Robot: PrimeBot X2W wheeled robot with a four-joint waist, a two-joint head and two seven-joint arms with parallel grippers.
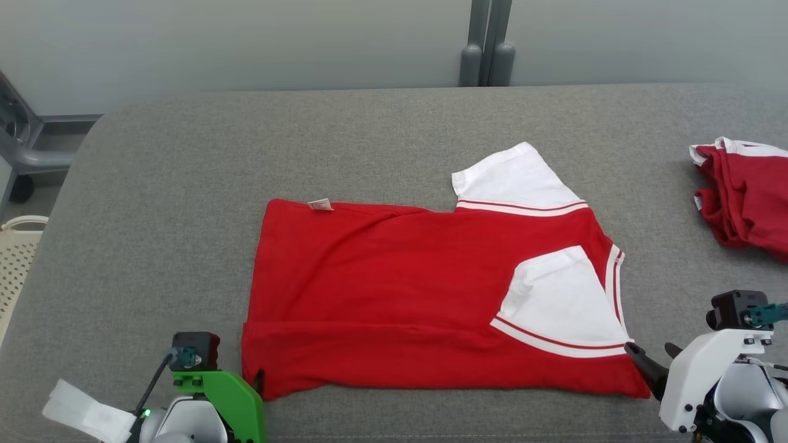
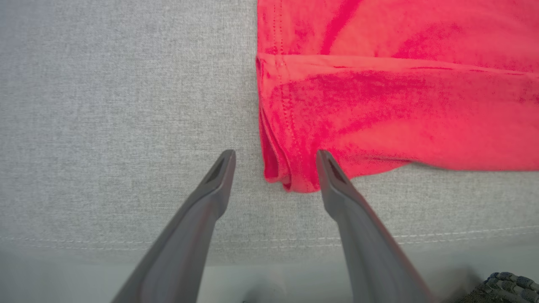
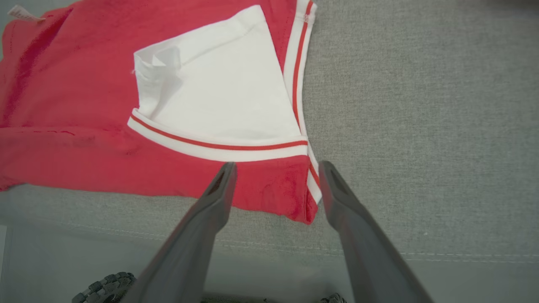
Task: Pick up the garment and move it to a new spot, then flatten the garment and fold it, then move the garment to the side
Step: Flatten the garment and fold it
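The garment (image 1: 394, 289) is a red shirt with white sleeves, lying flat on the grey cushioned surface (image 1: 184, 184). One white sleeve (image 1: 560, 301) is folded onto the red body and the other (image 1: 514, 178) sticks out at the far side. My left gripper (image 1: 255, 384) stands open at the near left corner. In the left wrist view that red corner (image 2: 290, 168) lies between the left gripper (image 2: 274, 156) fingers. My right gripper (image 1: 649, 352) is open at the near right corner. In the right wrist view the striped corner (image 3: 290, 193) lies between the right gripper (image 3: 278, 167) fingers.
A second red and white garment (image 1: 742, 197) lies crumpled at the right edge. A pale perforated basket (image 1: 18, 246) stands off the left side. Grey posts (image 1: 486, 55) rise behind the surface. The seamed front edge (image 2: 126, 246) runs just under both grippers.
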